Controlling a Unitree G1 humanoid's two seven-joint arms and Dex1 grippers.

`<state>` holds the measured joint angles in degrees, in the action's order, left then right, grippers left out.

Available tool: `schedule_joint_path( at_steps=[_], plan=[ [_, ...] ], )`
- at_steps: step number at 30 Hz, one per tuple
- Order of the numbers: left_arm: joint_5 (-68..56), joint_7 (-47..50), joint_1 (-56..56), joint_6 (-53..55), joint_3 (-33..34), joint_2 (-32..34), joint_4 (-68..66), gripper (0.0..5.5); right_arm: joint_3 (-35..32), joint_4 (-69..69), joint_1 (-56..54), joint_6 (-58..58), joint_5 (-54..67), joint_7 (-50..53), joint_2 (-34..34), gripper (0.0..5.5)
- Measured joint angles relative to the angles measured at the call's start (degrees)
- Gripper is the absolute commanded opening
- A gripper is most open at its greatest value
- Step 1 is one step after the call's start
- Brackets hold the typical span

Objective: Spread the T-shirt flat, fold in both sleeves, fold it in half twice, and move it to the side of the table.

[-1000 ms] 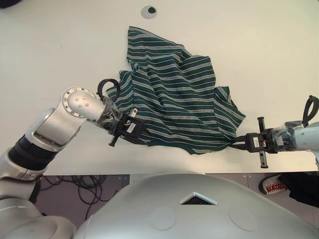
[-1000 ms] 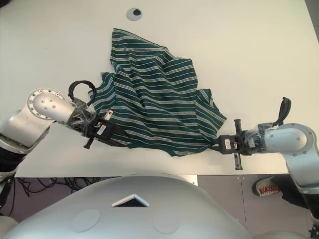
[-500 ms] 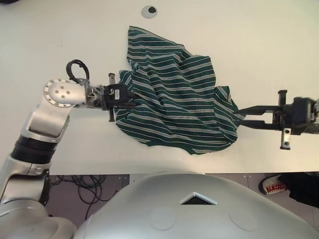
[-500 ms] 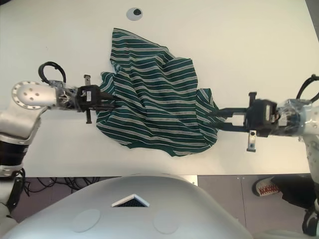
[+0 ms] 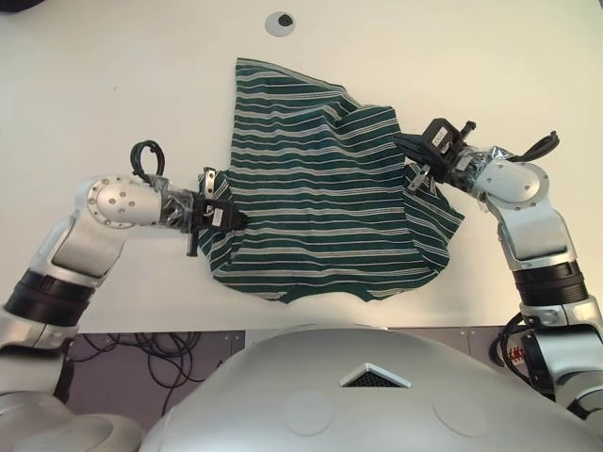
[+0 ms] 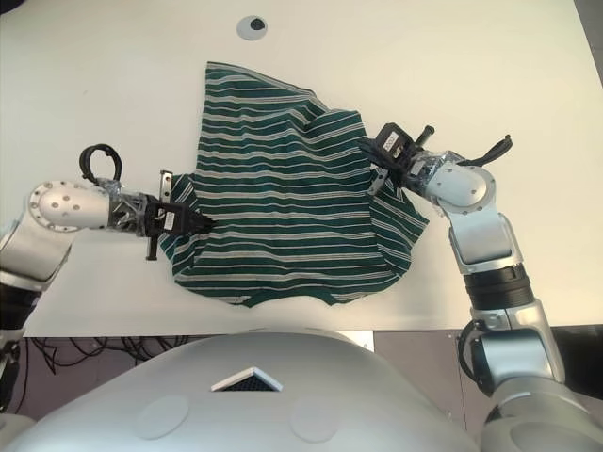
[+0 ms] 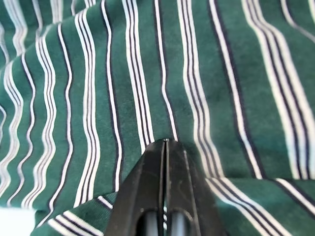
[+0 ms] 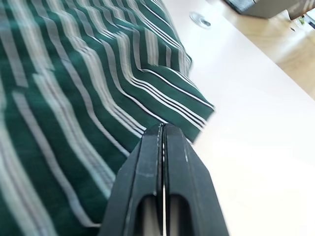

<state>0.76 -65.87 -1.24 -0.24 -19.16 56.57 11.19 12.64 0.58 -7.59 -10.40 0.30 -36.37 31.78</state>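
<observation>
The green striped T-shirt (image 5: 320, 198) lies spread on the white table (image 5: 113, 85), with some wrinkles and a fold along its right side. My left gripper (image 5: 229, 218) is at the shirt's left edge. In the left wrist view its fingers (image 7: 147, 187) are shut, tips against smooth fabric, nothing pinched between them. My right gripper (image 5: 399, 143) is over the shirt's right side, near the folded part. Its fingers (image 8: 147, 167) are shut just above the striped cloth (image 8: 74, 98), beside the cloth's edge.
A round grey grommet (image 5: 279, 23) sits in the table behind the shirt. The table's front edge (image 5: 141, 330) runs close to the shirt's collar, with cables (image 5: 160, 350) hanging below it. Bare tabletop lies on both sides of the shirt.
The shirt lies wider and flatter than before. My right gripper went from the shirt's right edge, open, up to its right side and shut. The left gripper shifted farther away along the left edge.
</observation>
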Motion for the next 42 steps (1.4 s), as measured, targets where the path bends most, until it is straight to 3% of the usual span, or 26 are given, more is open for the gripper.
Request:
schedule_joint_path(
  at_steps=[7,10,12,16,21,29,35,40,42],
  plan=[
    [-3.1,3.5,-8.5,1.2,5.8,1.4,3.8,0.03,1.9,-1.7,0.9,-1.0,-0.1,-0.2,-2.6,0.0],
    [-8.1,7.4,-3.6,4.8,7.7,-6.6,2.4,0.03,3.6,-1.5,2.4,-1.1,-0.1,-1.1,-4.4,0.0],
    [-14.9,11.1,5.7,8.2,11.8,-13.8,-0.2,0.03,3.4,-1.5,2.5,-1.1,-0.1,-1.5,-4.3,0.0],
    [-18.5,15.1,18.1,13.3,13.9,-21.1,-8.3,0.03,2.9,-1.0,3.3,-1.0,0.4,-1.4,-4.5,0.0],
    [-9.1,18.7,26.2,10.2,6.3,-28.2,-21.0,0.03,-4.5,-2.8,-3.1,-4.3,7.2,2.6,-11.2,0.0],
    [1.6,23.0,24.2,3.1,-2.0,-34.1,-24.6,0.0,-18.8,-11.3,-12.5,-26.7,26.0,4.2,-15.6,1.22],
    [6.5,23.6,17.6,1.4,-5.6,-33.8,-21.4,0.0,-20.5,-16.3,-15.7,-33.4,29.1,4.2,-15.7,2.17],
    [7.7,23.4,14.4,0.5,-7.0,-32.9,-18.8,0.0,-18.5,-19.3,-16.2,-34.8,28.9,2.7,-15.6,2.17],
    [7.8,23.5,14.3,0.4,-7.0,-32.9,-18.7,0.0,-17.9,-20.0,-16.5,-34.8,28.6,2.1,-15.6,1.83]
  ],
)
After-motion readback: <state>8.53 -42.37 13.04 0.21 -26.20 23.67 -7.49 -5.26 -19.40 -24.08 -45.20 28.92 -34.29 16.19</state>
